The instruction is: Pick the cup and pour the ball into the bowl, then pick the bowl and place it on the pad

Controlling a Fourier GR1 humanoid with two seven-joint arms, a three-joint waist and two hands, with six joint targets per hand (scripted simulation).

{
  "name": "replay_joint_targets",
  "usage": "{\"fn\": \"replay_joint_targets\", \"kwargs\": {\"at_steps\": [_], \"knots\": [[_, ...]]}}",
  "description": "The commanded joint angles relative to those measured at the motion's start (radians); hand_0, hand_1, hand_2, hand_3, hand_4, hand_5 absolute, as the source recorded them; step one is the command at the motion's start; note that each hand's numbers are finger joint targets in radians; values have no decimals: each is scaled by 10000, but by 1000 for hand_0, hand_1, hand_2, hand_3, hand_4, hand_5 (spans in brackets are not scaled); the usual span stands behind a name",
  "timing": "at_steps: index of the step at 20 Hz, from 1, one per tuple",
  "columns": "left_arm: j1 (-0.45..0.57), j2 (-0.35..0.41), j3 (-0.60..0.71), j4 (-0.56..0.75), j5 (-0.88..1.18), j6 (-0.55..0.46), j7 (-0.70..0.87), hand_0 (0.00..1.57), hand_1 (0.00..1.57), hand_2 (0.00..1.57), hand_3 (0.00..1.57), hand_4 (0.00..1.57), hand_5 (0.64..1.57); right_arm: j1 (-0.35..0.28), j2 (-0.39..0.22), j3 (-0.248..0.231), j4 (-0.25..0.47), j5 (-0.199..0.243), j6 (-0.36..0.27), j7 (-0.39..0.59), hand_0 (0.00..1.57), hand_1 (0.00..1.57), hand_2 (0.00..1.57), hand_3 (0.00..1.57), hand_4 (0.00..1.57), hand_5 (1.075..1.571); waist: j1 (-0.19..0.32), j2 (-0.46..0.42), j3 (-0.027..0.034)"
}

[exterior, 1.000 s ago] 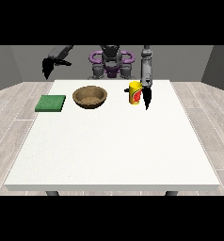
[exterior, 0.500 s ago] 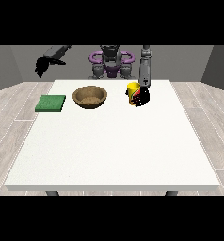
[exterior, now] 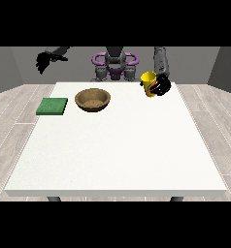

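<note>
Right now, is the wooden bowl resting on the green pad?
No, the bowl sits on the white table, beside the green pad and apart from it.

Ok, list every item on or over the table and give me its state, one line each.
yellow cup: lifted off the table, tilted, held by the hand at the view's right.
wooden bowl: upright on the table, nothing visible inside.
green pad: flat on the table, nothing on it.
hand at the view's right: fingers curled round the cup.
hand at the view's left: raised beyond the table's edge, holding nothing.
</note>
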Motion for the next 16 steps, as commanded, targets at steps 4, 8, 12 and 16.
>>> {"fn": "replay_joint_targets", "kwargs": {"at_steps": [4,8,12,16], "knots": [[-1493,1097,-1033,1,-1890,304,3094,1473,1473,1571,1571,1571,1278,50,-121,-178,938,79,178,-376,0,0,0,0,0,1568,65,-396,-31],[-2163,746,-1628,-240,-2775,274,4403,1491,1491,1571,1571,1571,1273,-88,-440,-331,1589,13,621,-683,0,0,0,0,0,1568,181,-398,-34],[-2592,351,-1941,-277,-3553,534,5418,1491,1491,1571,1571,1571,1273,-502,-440,-420,1655,-110,503,-602,0,0,0,0,0,1569,-30,-320,-41],[-2363,-200,-2874,-45,-5053,1088,6830,1501,1501,1571,1571,1508,1244,8,-225,-92,1612,79,618,-431,0,0,0,0,0,1570,-154,-1091,-41]]}}
